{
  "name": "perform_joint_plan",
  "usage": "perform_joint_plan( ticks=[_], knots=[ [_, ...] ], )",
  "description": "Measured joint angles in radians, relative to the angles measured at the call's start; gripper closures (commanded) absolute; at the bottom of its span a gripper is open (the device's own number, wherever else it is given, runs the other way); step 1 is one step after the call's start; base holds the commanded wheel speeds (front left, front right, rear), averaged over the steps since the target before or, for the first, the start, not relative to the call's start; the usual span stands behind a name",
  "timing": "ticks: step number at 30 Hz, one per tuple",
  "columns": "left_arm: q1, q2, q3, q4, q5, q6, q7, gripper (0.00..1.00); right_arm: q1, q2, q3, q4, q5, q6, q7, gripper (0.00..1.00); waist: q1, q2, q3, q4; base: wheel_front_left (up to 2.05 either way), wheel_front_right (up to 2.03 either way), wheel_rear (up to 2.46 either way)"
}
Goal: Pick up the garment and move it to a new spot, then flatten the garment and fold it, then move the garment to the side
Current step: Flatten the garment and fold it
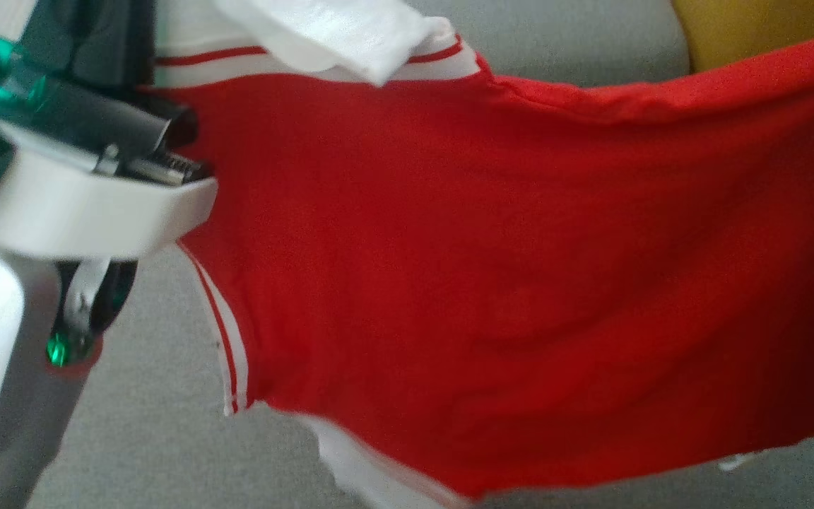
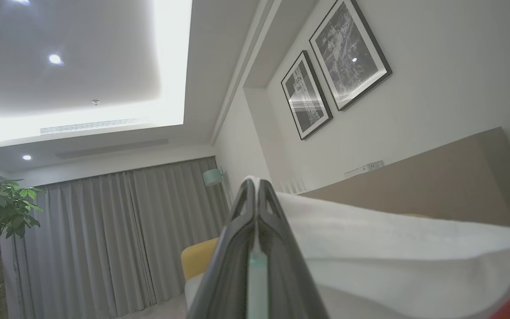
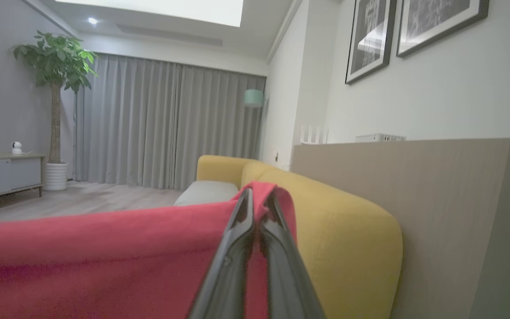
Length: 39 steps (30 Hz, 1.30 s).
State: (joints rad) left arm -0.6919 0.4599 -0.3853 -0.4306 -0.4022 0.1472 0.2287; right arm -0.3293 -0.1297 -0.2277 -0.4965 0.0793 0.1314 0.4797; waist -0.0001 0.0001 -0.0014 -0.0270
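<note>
Both ends of the garment (image 1: 485, 268) pinched: white edge in left gripper (image 2: 256, 184), red edge in right gripper (image 3: 258, 195).

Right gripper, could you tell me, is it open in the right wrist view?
No, the right gripper has its fingers closed on a fold of the red garment.

Red cloth garment with white striped trim (image 1: 492, 283) spans head view 9 to 3 o'clock and blocks the way down. Grey fabric seat cushion (image 1: 152, 424) is open at 7. Right wrist view: yellow upholstered sofa back (image 3: 352, 239) at 4, beige wooden panel (image 3: 436, 199) at 3, pale wood floor (image 3: 82, 199) free at 9.
</note>
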Motion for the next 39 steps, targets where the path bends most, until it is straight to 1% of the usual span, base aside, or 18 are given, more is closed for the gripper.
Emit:
perform_joint_plan(
  ticks=[3, 5, 6, 7, 11, 14, 17, 20, 22, 25, 31, 33, 34, 36, 39],
  knots=[
    [-0.051, 0.000, -0.019, 0.084, 0.002, -0.036, 0.003, 1.00, -0.021, -0.006, 0.023, 0.064, 0.006, 0.000, 0.011, 1.00, 0.0001, 0.0000, 0.041, -0.002, 0.00, 0.00, 0.00],
    [-0.108, 0.000, -0.038, 0.162, 0.024, -0.064, -0.011, 1.00, -0.061, -0.013, 0.053, 0.138, -0.001, 0.000, 0.010, 1.00, 0.0002, 0.0000, 0.077, -0.004, 0.00, 0.00, 0.00],
    [-0.108, 0.000, -0.038, 0.162, 0.024, -0.064, -0.011, 1.00, -0.061, -0.013, 0.053, 0.138, -0.001, 0.000, 0.010, 1.00, 0.0002, 0.0000, 0.077, -0.004, 0.00, 0.00, 0.00],
    [-0.142, 0.000, -0.043, 0.203, 0.037, -0.080, -0.020, 1.00, -0.091, -0.015, 0.068, 0.178, -0.002, 0.000, 0.005, 1.00, 0.0003, 0.0000, 0.096, -0.005, 0.00, 0.00, 0.00],
    [-0.327, -0.001, -0.064, 0.379, 0.088, -0.140, -0.072, 1.00, -0.293, -0.022, 0.114, 0.368, -0.032, 0.000, -0.044, 1.00, 0.0004, -0.0001, 0.177, -0.014, 0.00, 0.00, 0.00],
    [-0.479, -0.015, -0.068, 0.517, 0.126, -0.167, -0.121, 1.00, -0.474, -0.023, 0.135, 0.509, -0.072, 0.000, -0.098, 1.00, 0.0005, -0.0001, 0.231, -0.022, 0.00, 0.00, 0.00],
    [-0.604, -0.041, -0.070, 0.651, 0.161, -0.175, -0.177, 1.00, -0.626, -0.021, 0.162, 0.650, -0.115, 0.000, -0.158, 1.00, 0.0006, -0.0001, 0.270, -0.027, 0.00, 0.00, 0.00],
    [-0.675, -0.071, -0.075, 0.779, 0.181, -0.179, -0.221, 1.00, -0.726, -0.015, 0.182, 0.789, -0.181, 0.000, -0.209, 1.00, 0.0006, -0.0001, 0.281, -0.026, 0.00, 0.00, 0.00],
    [-0.701, -0.081, -0.075, 0.838, 0.188, -0.178, -0.242, 1.00, -0.772, -0.010, 0.183, 0.867, -0.212, 0.000, -0.235, 1.00, -0.0002, 0.0000, 0.288, -0.021, 0.00, 0.00, 0.00],
    [-0.733, -0.101, -0.075, 0.910, 0.191, -0.177, -0.267, 1.00, -0.825, -0.004, 0.177, 0.970, -0.252, 0.000, -0.264, 1.00, 0.0001, 0.0000, 0.315, -0.013, 0.00, 0.00, 0.00],
    [-0.722, -0.149, -0.077, 0.999, 0.159, -0.174, -0.323, 1.00, -0.841, 0.026, 0.138, 1.134, -0.309, 0.000, -0.358, 1.00, 0.0003, -0.0001, 0.410, 0.006, 0.00, 0.00, 0.00],
    [-0.693, -0.159, -0.077, 1.011, 0.146, -0.173, -0.342, 1.00, -0.839, 0.033, 0.121, 1.174, -0.314, 0.000, -0.388, 1.00, 0.0003, -0.0001, 0.445, 0.012, 0.00, 0.00, 0.00],
    [-0.648, -0.164, -0.077, 1.021, 0.130, -0.172, -0.366, 1.00, -0.831, 0.037, 0.110, 1.204, -0.324, 0.000, -0.425, 1.00, 0.0004, -0.0001, 0.480, 0.017, 0.00, 0.00, 0.00],
    [-0.593, -0.170, -0.077, 1.026, 0.114, -0.169, -0.389, 1.00, -0.821, 0.045, 0.098, 1.235, -0.324, 0.000, -0.454, 1.00, 0.0005, -0.0001, 0.511, 0.021, 0.00, 0.00, 0.00],
    [-0.507, -0.176, -0.077, 1.014, 0.093, -0.164, -0.421, 1.00, -0.794, 0.053, 0.094, 1.261, -0.321, 0.000, -0.502, 1.00, 0.0005, -0.0001, 0.546, 0.024, 0.00, 0.00, 0.00]
  ],
)
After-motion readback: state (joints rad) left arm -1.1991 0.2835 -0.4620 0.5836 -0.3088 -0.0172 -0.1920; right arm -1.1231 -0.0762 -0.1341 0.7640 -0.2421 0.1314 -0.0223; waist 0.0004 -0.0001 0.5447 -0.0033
